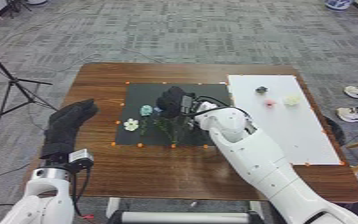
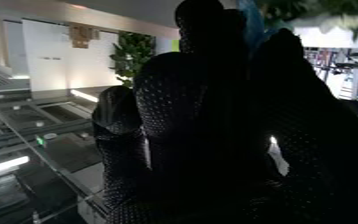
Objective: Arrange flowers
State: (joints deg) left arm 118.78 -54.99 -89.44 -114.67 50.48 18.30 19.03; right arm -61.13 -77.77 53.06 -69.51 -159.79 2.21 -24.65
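The right hand is over the dark mat, its grip unclear; left of it lie a blue flower and a white flower, right of it a pink flower. The left hand is relaxed, empty.

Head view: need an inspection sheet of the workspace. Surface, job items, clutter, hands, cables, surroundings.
Surface: brown wooden table; dark mat in the middle, white board on the right.
Job's things: light blue flower and white flower on the mat; dark flower, pink flower and pale yellow flower on the board.
Clutter: orange markers along mat and board edges.
Hands: left hand over the table's left side, open; right hand over the mat, grip unclear.
Cables: black cable by the left wrist; more looping at the right wrist.
Surroundings: grey carpet, black tripod at left, blue-and-white pot beyond.
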